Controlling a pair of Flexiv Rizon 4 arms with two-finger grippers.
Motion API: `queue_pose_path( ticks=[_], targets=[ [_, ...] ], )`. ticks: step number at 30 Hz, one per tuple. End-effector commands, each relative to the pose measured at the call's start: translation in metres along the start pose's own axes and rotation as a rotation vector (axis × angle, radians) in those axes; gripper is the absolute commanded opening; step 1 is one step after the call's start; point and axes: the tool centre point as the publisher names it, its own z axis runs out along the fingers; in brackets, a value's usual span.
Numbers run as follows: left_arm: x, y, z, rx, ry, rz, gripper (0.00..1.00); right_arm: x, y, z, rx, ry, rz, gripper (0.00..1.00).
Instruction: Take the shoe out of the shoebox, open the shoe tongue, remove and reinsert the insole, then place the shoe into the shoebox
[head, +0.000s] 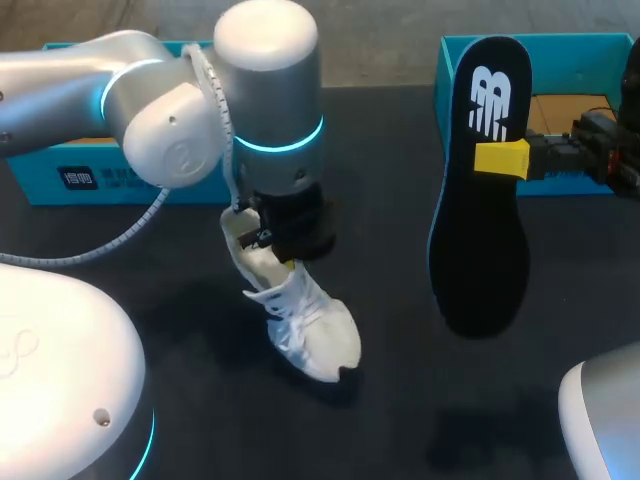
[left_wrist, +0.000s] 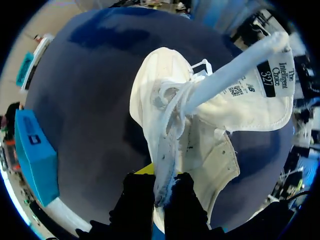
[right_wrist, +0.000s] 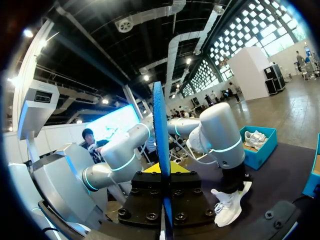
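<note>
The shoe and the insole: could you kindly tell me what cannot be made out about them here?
Shoe heel: head view, covered by the left arm's wrist.
Left pincer tips: left wrist view, mostly behind the shoe.
Insole faces: right wrist view, edge-on, only a thin blue strip.
Shoebox inside: head view, partly behind the insole and right pincer.

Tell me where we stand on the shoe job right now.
Done: the shoe is out of the shoebox, its tongue is pulled open, and the insole is out. In hand: the right gripper holds the insole in the air, and the left gripper clamps the shoe's collar. Left: slide the insole back in, then put the shoe into the shoebox.
</note>
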Motion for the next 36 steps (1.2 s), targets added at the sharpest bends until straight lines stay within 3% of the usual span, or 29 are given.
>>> queue_pose_path(
  ticks=[1, 9, 25, 36],
  targets=[
    [-0.003, -0.004, -0.002, -0.055, 0.037, 0.386, 0.00, 0.000, 0.003, 0.004, 0.003, -0.002, 0.002, 0.00],
    [-0.003, -0.018, 0.002, -0.035, 0.068, 0.469, 0.00, 0.000, 0.003, 0.004, 0.003, -0.002, 0.002, 0.00],
    [0.000, -0.067, 0.008, 0.049, 0.095, 0.505, 0.00, 0.000, 0.003, 0.004, 0.003, -0.002, 0.002, 0.00],
    [0.007, -0.092, 0.024, 0.070, 0.136, 0.513, 0.00, 0.000, 0.003, 0.004, 0.003, -0.002, 0.002, 0.00]
  ],
)
